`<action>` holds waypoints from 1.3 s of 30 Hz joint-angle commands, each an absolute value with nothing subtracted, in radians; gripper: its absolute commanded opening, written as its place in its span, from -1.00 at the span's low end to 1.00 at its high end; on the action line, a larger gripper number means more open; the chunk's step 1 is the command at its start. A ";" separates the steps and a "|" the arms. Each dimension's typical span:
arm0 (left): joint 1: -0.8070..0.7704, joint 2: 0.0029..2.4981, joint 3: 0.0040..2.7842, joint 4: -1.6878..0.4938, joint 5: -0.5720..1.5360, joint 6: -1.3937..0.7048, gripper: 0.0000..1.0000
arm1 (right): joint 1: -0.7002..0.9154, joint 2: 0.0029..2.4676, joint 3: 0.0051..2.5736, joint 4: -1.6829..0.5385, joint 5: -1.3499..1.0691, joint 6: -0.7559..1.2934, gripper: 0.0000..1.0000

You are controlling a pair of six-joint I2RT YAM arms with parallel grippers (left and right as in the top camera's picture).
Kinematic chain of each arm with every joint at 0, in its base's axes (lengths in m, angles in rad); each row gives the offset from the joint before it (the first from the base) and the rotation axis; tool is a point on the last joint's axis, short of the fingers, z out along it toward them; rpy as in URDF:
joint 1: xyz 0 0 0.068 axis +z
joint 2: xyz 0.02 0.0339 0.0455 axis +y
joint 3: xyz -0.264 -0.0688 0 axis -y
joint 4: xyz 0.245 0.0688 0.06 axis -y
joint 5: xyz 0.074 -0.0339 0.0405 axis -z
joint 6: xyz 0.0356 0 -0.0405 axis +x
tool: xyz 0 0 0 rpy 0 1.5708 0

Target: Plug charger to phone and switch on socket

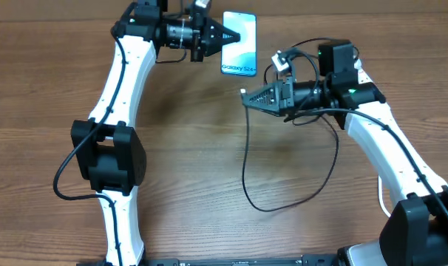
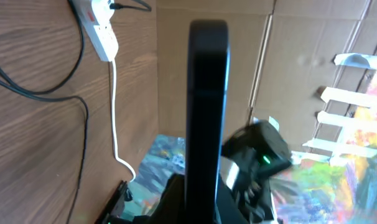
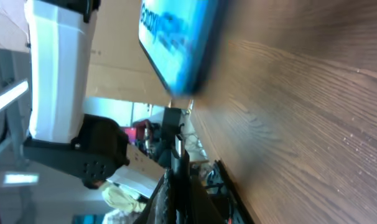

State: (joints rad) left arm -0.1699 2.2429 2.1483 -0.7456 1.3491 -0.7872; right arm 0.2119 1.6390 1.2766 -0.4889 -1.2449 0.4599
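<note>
Clamped in the left gripper (image 1: 235, 35) near the desk's far edge, phone (image 1: 239, 44) lifted roughly flat to present its port, right gripper (image 1: 245, 98) pinching the charger (image 1: 248, 159) tip close below it, socket (image 2: 96, 25) well apart, unswitched.

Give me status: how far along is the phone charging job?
Done: the left gripper holds the phone by its edge, and the cable seems already plugged into the socket. In hand: the right gripper holds the cable's tip short of the phone. Left: insert the tip, switch on the socket.
</note>
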 commanded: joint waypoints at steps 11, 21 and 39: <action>-0.175 2.218 2.164 -0.702 1.380 -0.852 -0.92 | 0.245 1.623 1.293 -0.351 -1.153 0.664 -0.93; -0.157 2.218 2.164 -0.706 1.434 -0.831 -0.91 | 0.226 1.623 1.293 -0.266 -1.197 0.719 -0.93; -0.157 2.218 2.164 -0.706 1.448 -0.823 -0.92 | 0.221 1.623 1.293 -0.262 -1.206 0.742 -0.93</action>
